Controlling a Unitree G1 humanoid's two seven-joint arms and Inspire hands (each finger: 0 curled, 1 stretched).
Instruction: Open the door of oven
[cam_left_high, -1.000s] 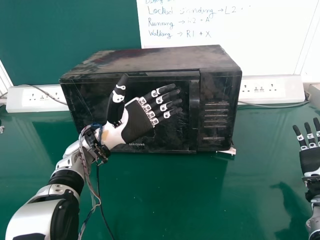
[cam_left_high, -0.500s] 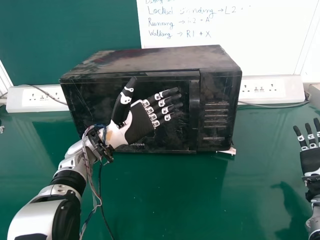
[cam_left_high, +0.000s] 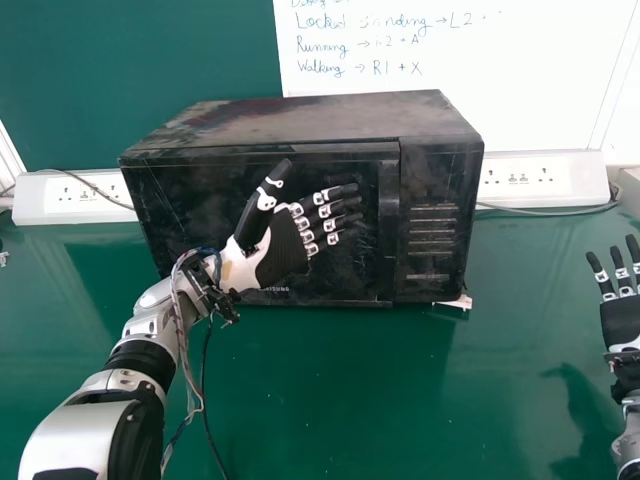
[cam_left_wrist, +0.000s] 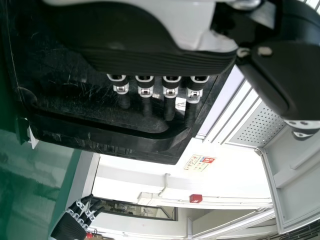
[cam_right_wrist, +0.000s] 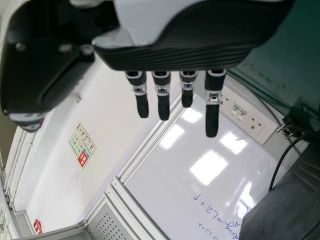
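A black microwave oven (cam_left_high: 310, 125) stands on the green table with its door (cam_left_high: 180, 205) shut. The upright door handle (cam_left_high: 388, 230) is at the door's right side. My left hand (cam_left_high: 285, 245) is open in front of the door, its straight fingers pointing toward the handle, tips a little left of it. In the left wrist view the left hand (cam_left_wrist: 160, 60) has its fingers over the door near the handle (cam_left_wrist: 110, 132); whether they touch is unclear. My right hand (cam_left_high: 622, 320) stays open at the far right of the table, also in the right wrist view (cam_right_wrist: 175, 55).
White socket strips (cam_left_high: 540, 180) run along the wall behind the oven on both sides, with cables beside them. A whiteboard (cam_left_high: 460, 60) is above. Loose cables (cam_left_high: 203, 390) hang from my left forearm over the green table (cam_left_high: 340, 400).
My left hand has shifted slightly to the right along the door front, and its thumb has swung toward the right. The oven door and my right hand look unchanged.
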